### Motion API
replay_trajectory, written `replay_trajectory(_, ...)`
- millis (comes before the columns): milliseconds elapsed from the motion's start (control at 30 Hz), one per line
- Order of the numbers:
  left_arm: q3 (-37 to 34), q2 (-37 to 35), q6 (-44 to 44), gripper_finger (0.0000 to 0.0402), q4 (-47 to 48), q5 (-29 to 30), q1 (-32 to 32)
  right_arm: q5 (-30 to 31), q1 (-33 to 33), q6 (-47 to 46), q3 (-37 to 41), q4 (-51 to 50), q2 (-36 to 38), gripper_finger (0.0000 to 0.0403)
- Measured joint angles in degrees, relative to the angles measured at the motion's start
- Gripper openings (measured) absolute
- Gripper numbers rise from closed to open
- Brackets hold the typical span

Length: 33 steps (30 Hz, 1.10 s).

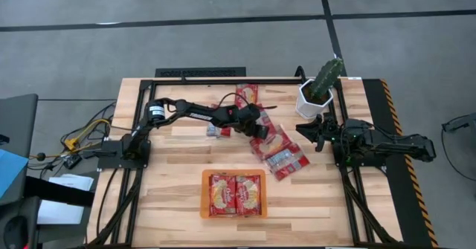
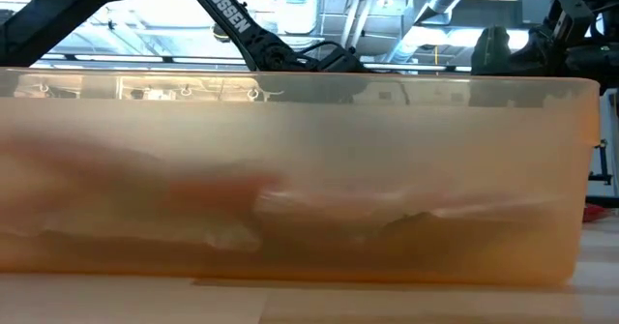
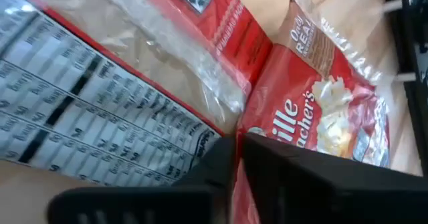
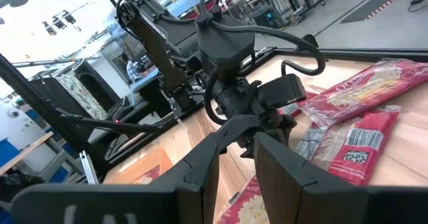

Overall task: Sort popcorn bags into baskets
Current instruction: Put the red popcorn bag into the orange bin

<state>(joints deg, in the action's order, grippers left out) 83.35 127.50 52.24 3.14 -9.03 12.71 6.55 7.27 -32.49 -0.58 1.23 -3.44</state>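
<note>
Popcorn bags (image 1: 279, 151): loose pile lies under and just beyond the left gripper (image 1: 262, 130), whose fingers (image 3: 267, 177) are closed on one bag's edge (image 3: 235, 150). Two bags fill the orange tray (image 1: 203, 197). Right gripper (image 1: 316, 132) waits open beside the cactus pot (image 1: 311, 100), well apart from the pile.

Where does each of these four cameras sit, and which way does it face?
High view: overhead, looking straight down on both arms, the red popcorn packets and the flat orange plastic tray.
Low view: at tabletop height, facing that tray's wall.
Left wrist view: left pincer shut on a packet.
Right wrist view: right pincer, facing the left arm.
Shared: packets.
</note>
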Motion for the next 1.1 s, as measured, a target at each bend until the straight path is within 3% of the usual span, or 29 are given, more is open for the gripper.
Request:
replay_trajectory(433,-0.22,-3.75,2.00,0.0000,0.63,-2.67,-0.13,-0.08,0.00,-0.02,0.00,0.00,0.00,0.0120)
replay_trajectory(833,-0.10,-12.50,-3.08,0.0000,1.41,1.30,-0.94,-1.45,-0.04,-0.04,0.00,-0.38,-0.08,0.0120)
replay_trajectory(967,-0.11,-12.76,-4.78,0.0013,2.97,1.28,-1.78,-2.49,0.06,-4.44,0.00,-0.72,-5.17,0.0115)
replay_trajectory(1100,-0.11,-12.76,-6.74,0.0054,5.44,1.26,-2.24,-2.69,0.09,-10.39,0.00,-0.85,-15.39,0.0084)
